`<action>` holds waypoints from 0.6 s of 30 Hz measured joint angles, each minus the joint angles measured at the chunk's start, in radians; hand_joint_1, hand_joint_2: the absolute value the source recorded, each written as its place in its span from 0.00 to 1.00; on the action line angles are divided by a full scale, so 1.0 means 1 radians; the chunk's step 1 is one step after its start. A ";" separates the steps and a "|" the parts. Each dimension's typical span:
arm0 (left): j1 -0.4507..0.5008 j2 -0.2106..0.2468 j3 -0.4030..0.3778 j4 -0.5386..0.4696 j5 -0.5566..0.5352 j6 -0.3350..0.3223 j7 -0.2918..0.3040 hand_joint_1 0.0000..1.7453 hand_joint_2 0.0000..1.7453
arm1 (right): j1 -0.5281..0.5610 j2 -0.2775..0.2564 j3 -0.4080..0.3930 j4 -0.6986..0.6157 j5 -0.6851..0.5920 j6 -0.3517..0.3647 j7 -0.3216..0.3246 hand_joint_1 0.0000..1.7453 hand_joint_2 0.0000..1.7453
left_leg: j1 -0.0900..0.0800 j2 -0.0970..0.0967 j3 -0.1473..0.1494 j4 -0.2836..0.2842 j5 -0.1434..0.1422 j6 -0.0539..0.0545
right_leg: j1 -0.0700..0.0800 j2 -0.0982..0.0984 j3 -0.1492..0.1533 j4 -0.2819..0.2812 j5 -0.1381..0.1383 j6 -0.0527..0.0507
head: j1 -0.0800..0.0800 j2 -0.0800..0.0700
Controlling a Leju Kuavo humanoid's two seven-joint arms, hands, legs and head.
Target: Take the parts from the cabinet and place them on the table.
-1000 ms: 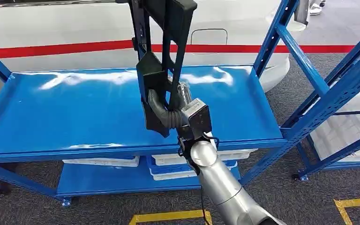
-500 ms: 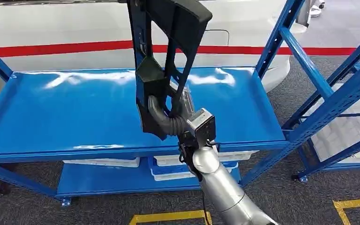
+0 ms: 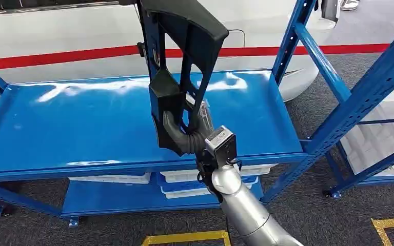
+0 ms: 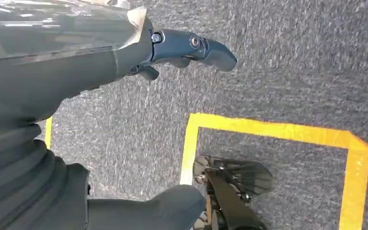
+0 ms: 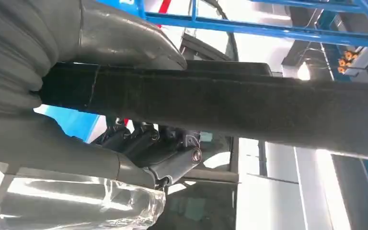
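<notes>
A long black plastic part [image 3: 182, 56] stands nearly upright over the blue shelf [image 3: 82, 128], lifted clear of its surface. My right hand [image 3: 184, 130] grips the part near its lower end, the silver arm rising from the bottom of the head view. In the right wrist view the thumb and fingers [image 5: 139, 139] wrap a dark bar of the part [image 5: 249, 110]. My left hand [image 4: 76, 96] hangs down over grey carpet, fingers [image 4: 196, 48] apart and holding nothing.
Blue rack uprights [image 3: 308, 46] stand at the right of the shelf. White trays [image 3: 205, 182] sit on the lower shelf. A white car body with a red stripe [image 3: 82, 51] is behind. Yellow floor tape [image 3: 184, 237] marks the carpet.
The part has tilted slightly and my right arm has shifted a little; the camera has also moved, so the shelf sits a bit differently in the picture.
</notes>
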 joint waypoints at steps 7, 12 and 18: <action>-0.003 0.003 0.000 0.000 -0.008 0.009 -0.001 0.00 1.00 | 0.013 0.000 0.015 -0.002 0.010 -0.016 -0.019 1.00 1.00 | 0.004 0.000 0.134 -0.126 0.050 0.012 | 0.016 -0.001 -0.020 0.001 0.023 -0.006 | 0.000 0.000; -0.005 0.005 -0.001 0.000 -0.012 0.008 -0.006 0.00 1.00 | 0.026 0.004 0.018 -0.012 0.015 -0.029 -0.033 1.00 1.00 | -0.018 -0.002 0.135 -0.157 0.075 0.039 | 0.016 -0.002 -0.021 -0.015 0.056 0.035 | 0.002 0.000; -0.007 0.003 -0.006 0.000 -0.029 0.007 -0.007 0.00 1.00 | 0.067 -0.014 0.013 -0.019 0.020 -0.045 -0.047 1.00 1.00 | -0.010 0.011 0.074 -0.176 0.141 0.060 | 0.016 -0.003 -0.117 0.296 -0.137 0.022 | 0.008 0.000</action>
